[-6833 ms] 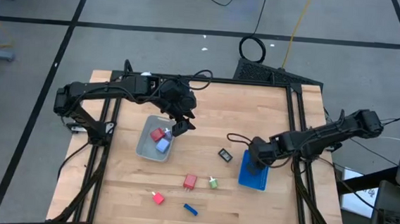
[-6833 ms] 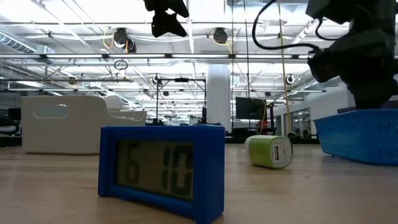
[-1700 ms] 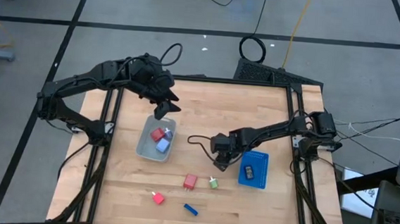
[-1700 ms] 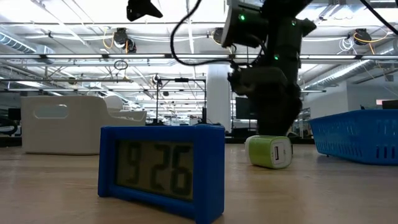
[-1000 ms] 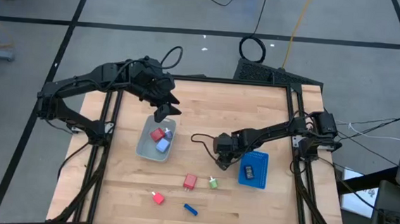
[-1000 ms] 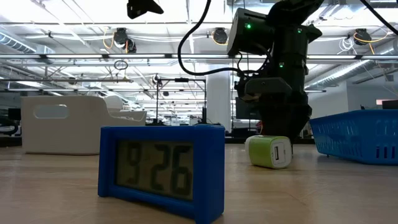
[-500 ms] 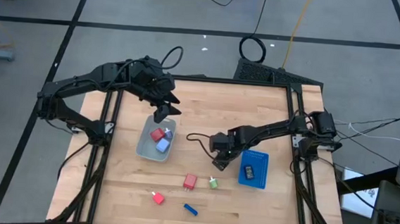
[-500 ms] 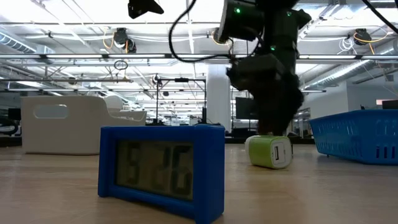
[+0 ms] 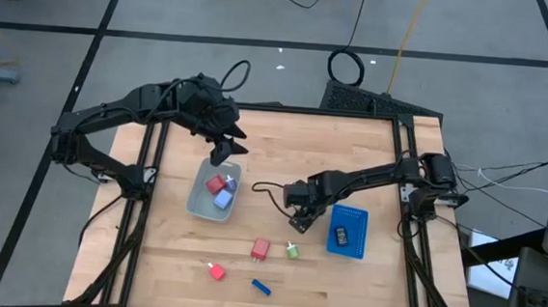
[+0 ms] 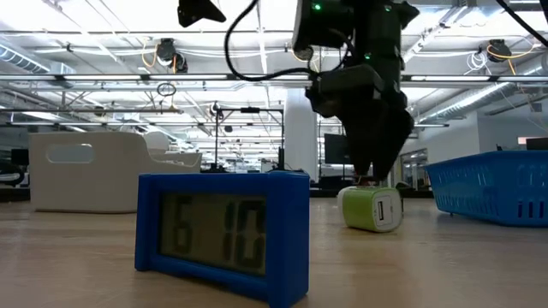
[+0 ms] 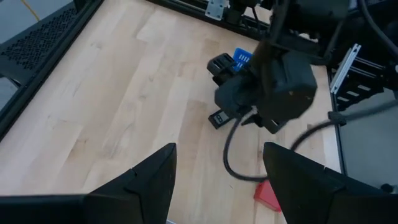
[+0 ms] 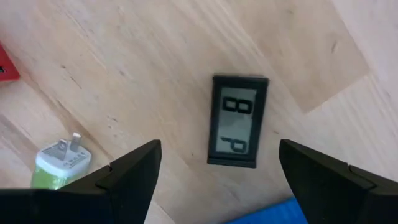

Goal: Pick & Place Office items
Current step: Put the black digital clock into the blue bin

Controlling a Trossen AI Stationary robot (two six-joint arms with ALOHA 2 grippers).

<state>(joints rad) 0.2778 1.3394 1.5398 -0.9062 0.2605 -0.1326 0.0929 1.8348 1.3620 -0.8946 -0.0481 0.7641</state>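
Right gripper (image 12: 214, 171) spread, pointing down above black display (image 12: 239, 121), green plug (image 12: 61, 165) nearby

A pale wooden tabletop (image 9: 283, 164) with visible plank grain sits inside a black metal frame (image 9: 327, 113). Around it lies a grey floor (image 9: 216, 14) crossed by dark lines, with cables (image 9: 346, 64) trailing and coiling just beyond the far edge. Across the tabletop at surface height, the room opens into a large hall: white ceiling beams (image 10: 128, 79), hanging round lamps (image 10: 168, 50), a white column (image 10: 300, 137) and a long white partition (image 10: 103, 175).
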